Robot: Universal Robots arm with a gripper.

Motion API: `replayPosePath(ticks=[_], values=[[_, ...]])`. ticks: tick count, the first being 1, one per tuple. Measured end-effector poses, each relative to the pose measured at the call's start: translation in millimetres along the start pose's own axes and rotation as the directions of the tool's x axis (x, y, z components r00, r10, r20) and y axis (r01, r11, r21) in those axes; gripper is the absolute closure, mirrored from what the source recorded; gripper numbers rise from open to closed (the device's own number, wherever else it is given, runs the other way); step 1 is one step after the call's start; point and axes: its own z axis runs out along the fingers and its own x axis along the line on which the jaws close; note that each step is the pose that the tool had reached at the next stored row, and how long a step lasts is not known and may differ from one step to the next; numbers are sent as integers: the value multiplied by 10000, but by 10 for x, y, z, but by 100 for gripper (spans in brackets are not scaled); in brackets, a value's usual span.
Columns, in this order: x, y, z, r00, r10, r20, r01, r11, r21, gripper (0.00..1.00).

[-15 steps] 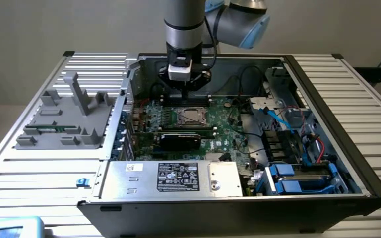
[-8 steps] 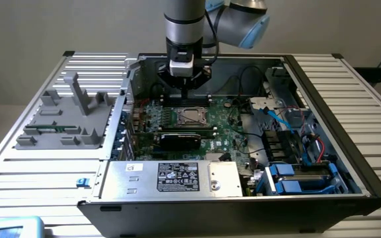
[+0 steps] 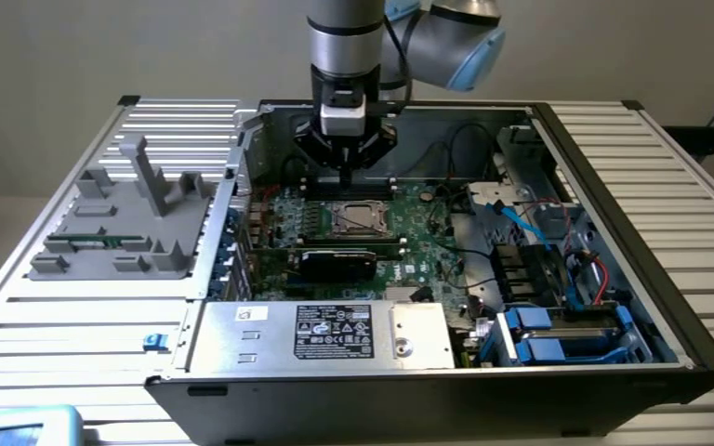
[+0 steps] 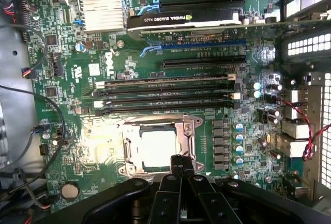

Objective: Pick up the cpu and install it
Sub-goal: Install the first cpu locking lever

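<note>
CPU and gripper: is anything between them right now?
Nothing visible. The shut gripper sits just above the edge of the cpu, which lies in the open socket on the motherboard. No cable or card crosses the gap.

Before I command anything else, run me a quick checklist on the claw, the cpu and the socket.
1. Claw shut: ok, fingertips together.
2. Claw carrying anything: no; nothing shows between the tips.
3. Cpu in the socket: ok, its pale metal top lies inside the frame.
4. Cpu fully flat: cannot tell, glare washes it out.
5. Claw over the socket: ok, it hangs just above the frame's edge in the exterior view.
6. Graphics card clear of the socket: ok.
</note>
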Motion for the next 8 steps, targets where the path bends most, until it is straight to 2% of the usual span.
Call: replayPosePath(ticks=[3,4,8], values=[[1,-2,-55,9999,-145,-4,145,9998,-139,89],[1,-3,-63,9999,-157,-4,157,9998,-157,89],[1,-2,-64,9999,-157,-5,157,9998,-157,89]])
